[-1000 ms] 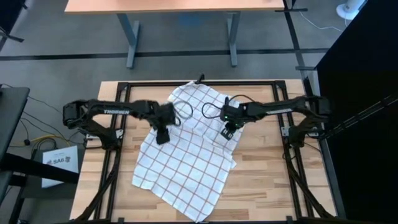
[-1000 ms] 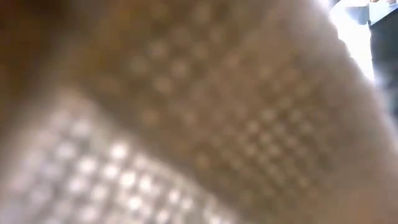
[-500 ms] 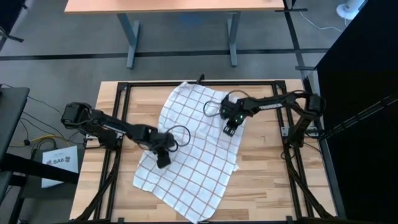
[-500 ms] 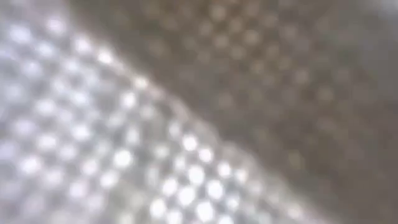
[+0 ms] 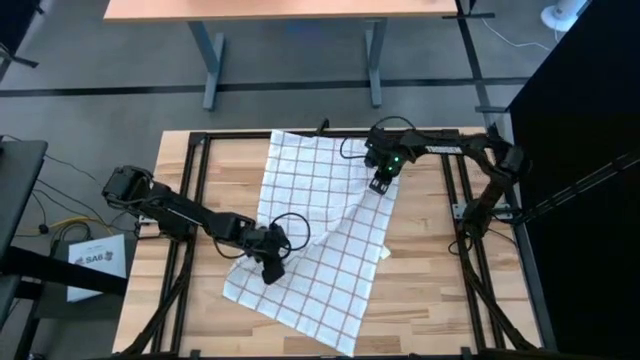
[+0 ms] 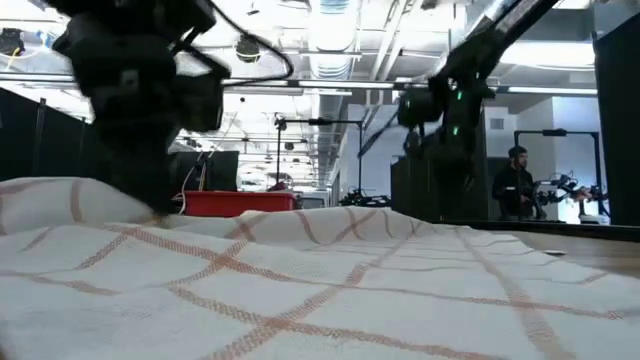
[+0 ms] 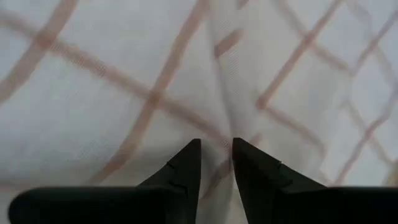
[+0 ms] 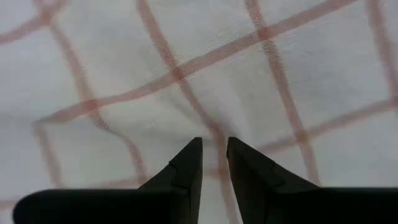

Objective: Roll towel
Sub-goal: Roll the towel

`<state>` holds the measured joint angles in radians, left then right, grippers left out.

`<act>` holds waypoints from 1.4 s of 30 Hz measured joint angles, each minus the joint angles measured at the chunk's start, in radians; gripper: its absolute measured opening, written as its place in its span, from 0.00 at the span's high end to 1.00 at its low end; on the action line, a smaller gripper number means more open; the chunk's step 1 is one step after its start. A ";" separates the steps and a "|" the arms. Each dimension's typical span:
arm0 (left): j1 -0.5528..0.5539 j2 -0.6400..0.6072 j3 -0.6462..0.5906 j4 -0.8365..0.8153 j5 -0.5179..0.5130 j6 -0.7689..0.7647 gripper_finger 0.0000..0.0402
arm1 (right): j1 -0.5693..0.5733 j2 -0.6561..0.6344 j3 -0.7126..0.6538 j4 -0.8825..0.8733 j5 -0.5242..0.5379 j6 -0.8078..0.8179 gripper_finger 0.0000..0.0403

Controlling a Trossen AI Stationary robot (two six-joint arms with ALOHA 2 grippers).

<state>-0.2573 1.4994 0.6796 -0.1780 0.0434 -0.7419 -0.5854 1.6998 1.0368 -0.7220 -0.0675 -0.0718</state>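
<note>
Both end effectors, left (image 5: 271, 268) and right (image 5: 380, 183), each nearly closed, pinching a fold of the towel (image 5: 320, 250).

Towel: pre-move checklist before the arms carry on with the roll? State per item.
1. Left gripper pinching the towel: ok. The left wrist view shows a fold of cloth between the fingertips.
2. Right gripper pinching the towel's far right edge: ok. Cloth sits between its tips in the right wrist view.
3. Towel spread flat: not ok. A diagonal crease runs between the two grippers and cloth is humped up in the low view.
4. Towel fully on the table: not ok. Its near corner reaches over the front edge.
5. Rolling begun: not ok. No rolled section is visible.
</note>
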 joint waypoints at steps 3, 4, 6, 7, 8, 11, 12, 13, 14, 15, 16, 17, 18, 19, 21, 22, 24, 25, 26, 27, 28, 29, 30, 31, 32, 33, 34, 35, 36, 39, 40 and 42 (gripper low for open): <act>0.034 -0.035 0.058 -0.083 -0.008 0.057 0.81 | 0.067 -0.084 0.019 -0.064 -0.012 -0.006 0.84; 0.048 -0.048 0.079 -0.123 -0.012 0.085 0.81 | 0.100 -0.119 0.019 -0.075 -0.016 0.007 0.84; 0.076 -0.076 0.124 -0.216 -0.043 0.144 0.81 | 0.174 -0.185 0.021 -0.082 -0.034 0.050 0.84; 0.092 -0.090 0.146 -0.253 -0.067 0.177 0.81 | 0.221 -0.212 0.022 -0.078 -0.040 0.086 0.84; 0.112 -0.102 0.164 -0.286 -0.097 0.216 0.81 | 0.271 -0.233 0.022 -0.069 -0.044 0.126 0.84; 0.197 -0.117 0.184 -0.341 -0.156 0.345 0.81 | 0.441 -0.259 0.022 -0.015 -0.056 0.244 0.84; 0.235 -0.113 0.184 -0.353 -0.157 0.387 0.81 | 0.495 -0.258 0.022 0.016 -0.056 0.284 0.84; 0.274 -0.103 0.183 -0.360 -0.155 0.431 0.81 | 0.551 -0.247 0.022 0.053 -0.056 0.324 0.84; 0.315 -0.092 0.183 -0.357 -0.153 0.475 0.81 | 0.604 -0.230 0.022 0.097 -0.055 0.363 0.84; 0.356 -0.079 0.183 -0.354 -0.153 0.516 0.81 | 0.654 -0.210 0.023 0.139 -0.053 0.404 0.84; 0.396 -0.065 0.183 -0.350 -0.153 0.556 0.81 | 0.705 -0.185 0.023 0.178 -0.045 0.444 0.84; 0.437 -0.054 0.183 -0.338 -0.153 0.594 0.81 | 0.749 -0.156 0.023 0.216 -0.035 0.480 0.84; 0.477 -0.045 0.183 -0.322 -0.153 0.629 0.81 | 0.789 -0.127 0.023 0.257 -0.024 0.514 0.84; 0.515 -0.038 0.183 -0.304 -0.149 0.661 0.81 | 0.824 -0.098 0.022 0.290 -0.020 0.543 0.84; 0.592 -0.027 0.183 -0.266 -0.116 0.720 0.81 | 0.872 -0.033 0.023 0.356 -0.016 0.597 0.84; 0.629 -0.024 0.183 -0.250 -0.094 0.742 0.81 | 0.889 0.002 0.022 0.379 -0.013 0.621 0.84; 0.701 -0.016 0.183 -0.238 -0.046 0.782 0.81 | 0.911 0.059 0.021 0.444 -0.013 0.667 0.84; 0.732 -0.010 0.183 -0.214 -0.036 0.801 0.81 | 0.916 0.077 0.020 0.479 -0.013 0.679 0.84; 0.768 -0.007 0.183 -0.208 -0.022 0.820 0.81 | 0.919 0.086 0.020 0.526 -0.013 0.682 0.84; 0.799 -0.002 0.183 -0.219 -0.008 0.842 0.81 | 0.921 0.091 0.021 0.565 -0.013 0.682 0.84; 0.824 0.012 0.183 -0.210 0.010 0.859 0.81 | 0.921 0.101 0.023 0.590 -0.013 0.682 0.84; 0.848 0.026 0.184 -0.196 0.029 0.871 0.81 | 0.920 0.110 0.026 0.610 -0.013 0.682 0.84; 0.875 0.039 0.184 -0.203 0.045 0.884 0.81 | 0.920 0.121 0.025 0.612 -0.013 0.682 0.84; 0.893 0.054 0.183 -0.212 0.060 0.896 0.81 | 0.920 0.133 0.021 0.599 -0.013 0.682 0.84; 0.904 0.070 0.183 -0.201 0.068 0.906 0.81 | 0.920 0.142 0.021 0.591 -0.013 0.682 0.84; 0.915 0.088 0.183 -0.188 0.076 0.917 0.81 | 0.921 0.149 0.021 0.592 -0.013 0.682 0.84; 0.924 0.105 0.183 -0.188 0.085 0.929 0.81 | 0.924 0.156 0.021 0.593 -0.014 0.685 0.84; 0.926 0.120 0.183 -0.185 0.093 0.939 0.81 | 0.930 0.161 0.022 0.599 -0.016 0.685 0.84; 0.926 0.137 0.183 -0.171 0.107 0.943 0.81 | 0.938 0.169 0.024 0.602 -0.017 0.685 0.84; 0.926 0.175 0.183 -0.146 0.133 0.953 0.81 | 0.958 0.185 0.022 0.594 -0.019 0.685 0.84; 0.926 0.188 0.183 -0.141 0.135 0.958 0.81 | 0.963 0.188 0.022 0.594 -0.019 0.684 0.84; 0.928 0.208 0.185 -0.136 0.136 0.964 0.81 | 0.975 0.193 0.022 0.586 -0.019 0.683 0.84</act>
<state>0.6710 1.7075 0.8642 -0.3144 0.1799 0.2217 0.3896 1.8923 1.0583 -0.1365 -0.0860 0.6113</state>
